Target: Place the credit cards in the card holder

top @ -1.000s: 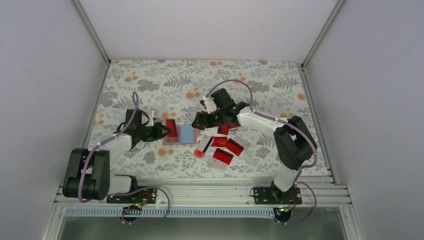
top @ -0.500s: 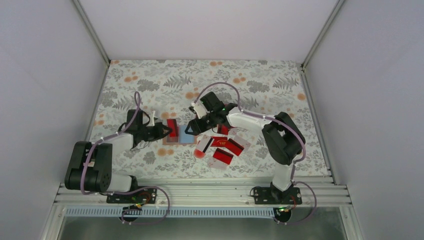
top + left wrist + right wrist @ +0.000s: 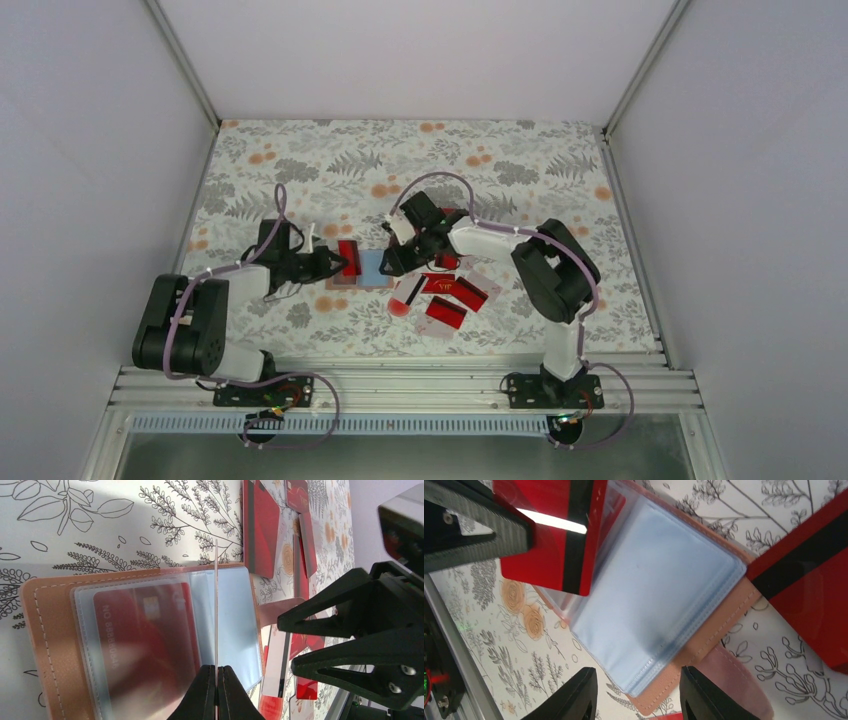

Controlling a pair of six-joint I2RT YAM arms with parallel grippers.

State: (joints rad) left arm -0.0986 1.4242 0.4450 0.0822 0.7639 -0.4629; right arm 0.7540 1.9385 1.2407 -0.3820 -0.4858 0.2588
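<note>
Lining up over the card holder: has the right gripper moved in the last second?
Yes. The right gripper has lowered and moved slightly nearer the arm bases, beside the card holder's blue right page.

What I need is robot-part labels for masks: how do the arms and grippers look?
The left arm and right arm share white links, chunky black joints and a looping lilac cable. The left gripper and right gripper are matte black with tapering fingers.

Holder (image 3: 716,630) open on floral counter (image 3: 784,505), blue sleeve (image 3: 659,595) facing up. Red black-striped card (image 3: 549,545) overlaps its upper-left edge; second card (image 3: 809,595) at right. Right gripper (image 3: 636,685) jaws spread, straddling holder's near edge.
</note>
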